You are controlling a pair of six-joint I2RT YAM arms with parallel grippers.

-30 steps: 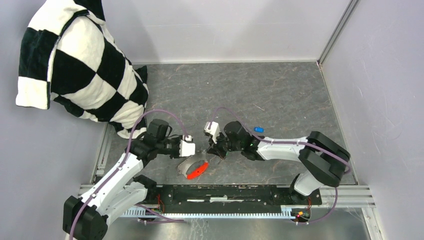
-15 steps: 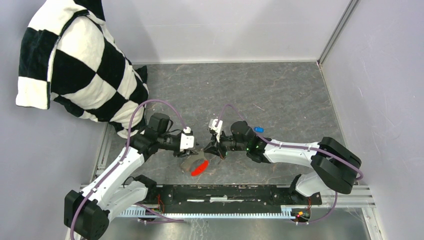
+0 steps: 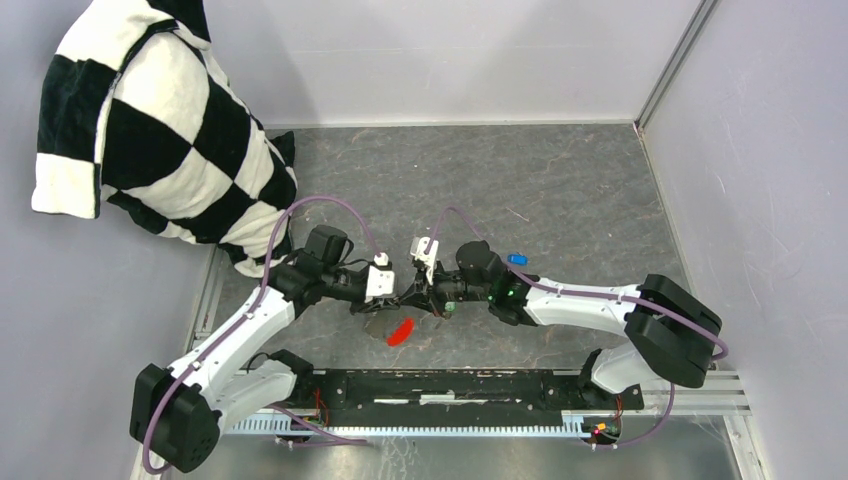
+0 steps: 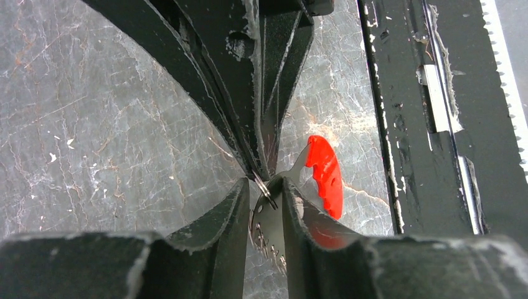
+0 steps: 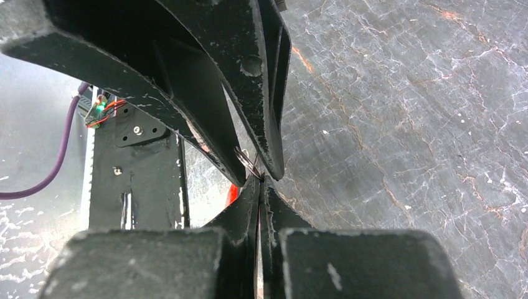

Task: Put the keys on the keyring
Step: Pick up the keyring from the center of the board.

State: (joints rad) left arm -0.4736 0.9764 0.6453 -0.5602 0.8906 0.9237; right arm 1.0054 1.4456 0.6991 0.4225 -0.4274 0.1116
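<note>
My left gripper (image 3: 399, 298) has its jaws drawn narrow around the thin ring of the keyring (image 4: 265, 188), which sits slantwise across the gap in the left wrist view. The grey metal piece hangs down below the fingers. The red tag (image 4: 327, 175) dangles just right of them, over the grey marbled table (image 3: 560, 190).

My right gripper (image 3: 416, 299) is pinched fully together, its tips touching that ring from the other side. I cannot tell whether anything lies between its pads.

The blue key (image 3: 517, 259) lies on the table just beyond the right arm, well apart from the ring. A black-and-white checked cushion (image 3: 150, 130) leans in the far left corner.

Against a second ago, both arms have reached further towards each other and the two sets of fingertips now meet. The right gripper has risen. The red tag has shifted slightly right and the blue key has not moved.
</note>
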